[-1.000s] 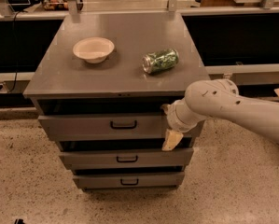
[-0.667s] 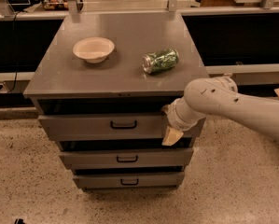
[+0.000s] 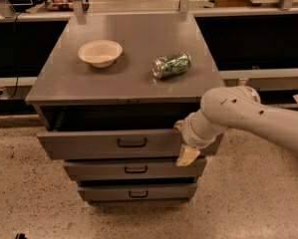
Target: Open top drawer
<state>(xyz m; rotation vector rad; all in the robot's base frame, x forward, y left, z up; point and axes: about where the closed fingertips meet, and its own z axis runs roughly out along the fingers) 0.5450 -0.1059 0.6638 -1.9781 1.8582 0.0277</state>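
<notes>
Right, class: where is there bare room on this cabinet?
Bare: front strip of the grey metal cabinet top, before the white round bowl and green drink can; also between them. Crowded: right end of the grey top drawer, where the tool sits.

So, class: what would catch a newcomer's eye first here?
The robot arm reaching in from the right, its end effector at the right end of the partly open top drawer. On the cabinet top, a pale bowl sits left of a green can lying on its side.
</notes>
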